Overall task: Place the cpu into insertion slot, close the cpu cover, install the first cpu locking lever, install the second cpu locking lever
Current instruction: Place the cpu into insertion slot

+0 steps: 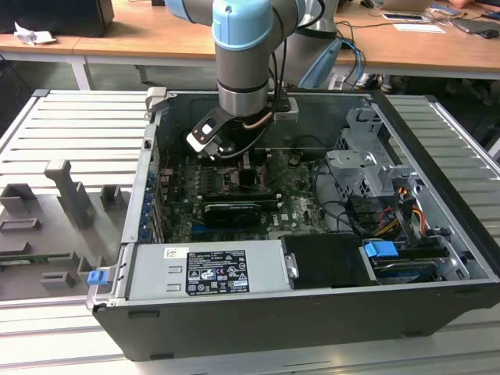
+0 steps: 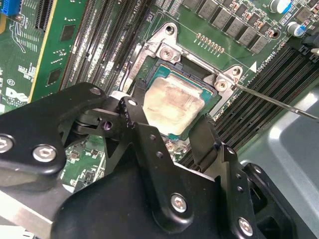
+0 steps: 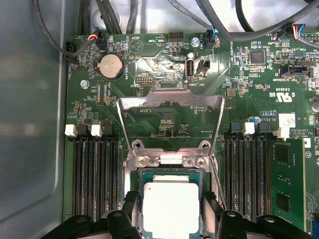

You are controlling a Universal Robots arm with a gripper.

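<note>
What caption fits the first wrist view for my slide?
Gripper at the chip in its socket, metal cover open.

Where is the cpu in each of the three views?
Exterior view: the gripper stands over its place.
First wrist view: the cpu sits in the insertion slot, beside the open cpu cover.
Second wrist view: the cpu, in the same slot.
Shared landmark: the green motherboard.

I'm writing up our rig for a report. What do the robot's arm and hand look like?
The arm is a thick round tube, grey metal with pale blue joint caps. A copper-coloured cable loops at its wrist. The hand is black, built of flat hinged links fastened with silver screws.
</note>
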